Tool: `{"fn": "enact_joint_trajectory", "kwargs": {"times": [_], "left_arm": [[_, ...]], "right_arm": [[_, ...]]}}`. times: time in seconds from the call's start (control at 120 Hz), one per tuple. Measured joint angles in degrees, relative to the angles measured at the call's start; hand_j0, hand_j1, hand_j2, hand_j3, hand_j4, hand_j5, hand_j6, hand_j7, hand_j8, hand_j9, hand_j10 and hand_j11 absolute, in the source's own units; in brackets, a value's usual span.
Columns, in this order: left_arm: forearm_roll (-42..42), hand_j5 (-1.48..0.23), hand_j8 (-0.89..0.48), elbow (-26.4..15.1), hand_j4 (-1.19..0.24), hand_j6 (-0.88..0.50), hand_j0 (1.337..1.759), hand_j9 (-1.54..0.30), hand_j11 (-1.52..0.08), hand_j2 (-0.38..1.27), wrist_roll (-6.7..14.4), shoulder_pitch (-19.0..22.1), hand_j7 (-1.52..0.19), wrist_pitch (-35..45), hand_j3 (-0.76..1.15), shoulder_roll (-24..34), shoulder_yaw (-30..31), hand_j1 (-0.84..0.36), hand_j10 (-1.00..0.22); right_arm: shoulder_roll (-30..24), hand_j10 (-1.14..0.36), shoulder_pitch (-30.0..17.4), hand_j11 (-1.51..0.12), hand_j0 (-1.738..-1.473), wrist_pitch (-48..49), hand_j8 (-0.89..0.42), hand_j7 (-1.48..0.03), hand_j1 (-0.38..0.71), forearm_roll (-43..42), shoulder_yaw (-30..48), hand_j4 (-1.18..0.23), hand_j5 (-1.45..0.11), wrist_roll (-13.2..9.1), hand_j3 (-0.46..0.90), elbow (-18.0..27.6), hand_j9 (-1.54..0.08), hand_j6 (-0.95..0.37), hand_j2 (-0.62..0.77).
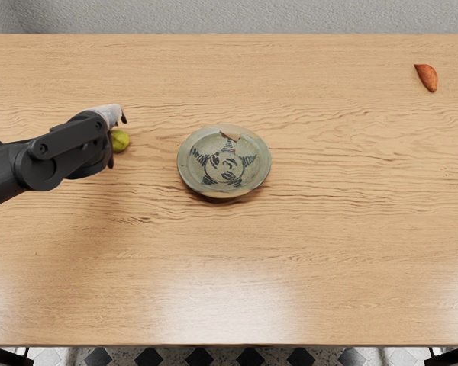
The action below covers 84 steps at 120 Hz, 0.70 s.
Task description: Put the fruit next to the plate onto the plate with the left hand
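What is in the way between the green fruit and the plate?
Nothing visible. Only bare table lies between the green fruit and the plate. The left hand is right at the fruit; the orange piece sits far off.

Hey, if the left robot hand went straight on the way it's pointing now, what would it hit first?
Most likely the yellow-green fruit, right in front of the left robot hand and partly hidden by it. Height is unclear, so it might pass just above; further along lies the plate.
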Motion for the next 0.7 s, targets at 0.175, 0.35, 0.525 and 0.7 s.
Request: {"fn": "enact_joint_trajectory", "kwargs": {"times": [0.175, 0.35, 0.525, 0.7], "left_arm": [[0.0, -0.42, -0.32, 0.0, -0.32, -0.33, 1.658, -0.42, -0.42, 0.07, 0.0, -0.1, -0.42, 0.0, 0.00, -0.6, -0.1, -0.03, -0.32], [-0.3, -0.48, -0.37, 0.5, -0.37, -0.37, 1.658, -0.48, -0.48, 0.08, 0.0, 0.1, -0.48, 0.0, 0.00, -0.7, -0.1, -0.09, -0.37], [-0.5, -0.52, -0.40, 2.2, -0.40, -0.40, 1.658, -0.52, -0.52, 0.08, 0.0, 0.1, -0.52, 0.0, 0.00, -0.9, -0.1, -0.12, -0.40], [-0.5, -0.54, -0.42, 2.6, -0.42, -0.42, 1.658, -0.54, -0.54, 0.09, 0.0, 0.1, -0.54, 0.1, 0.00, -1.8, 0.0, -0.15, -0.42]], "right_arm": [[0.0, 0.00, 0.0, 0.00, -1.658, 0.0, 0.00, 0.00, -0.35, 0.0, 0.0, 0.00, 0.00, 0.0, 0.00, 0.0, 0.00, 0.00, 0.00], [0.0, 0.00, 0.0, 0.00, -1.658, 0.0, 0.00, 0.00, -0.35, 0.0, 0.0, 0.00, 0.00, 0.0, 0.00, 0.0, 0.00, 0.00, 0.00], [0.0, 0.00, -0.1, 0.00, -1.658, 0.0, 0.00, 0.00, -0.35, 0.0, 0.0, 0.00, 0.00, 0.0, 0.00, 0.0, 0.00, 0.00, 0.00], [0.0, 0.00, -0.1, 0.00, -1.658, 0.0, 0.00, 0.00, -0.35, 0.1, 0.0, 0.00, 0.00, 0.0, 0.00, 0.0, 0.00, 0.00, 0.00]]}}
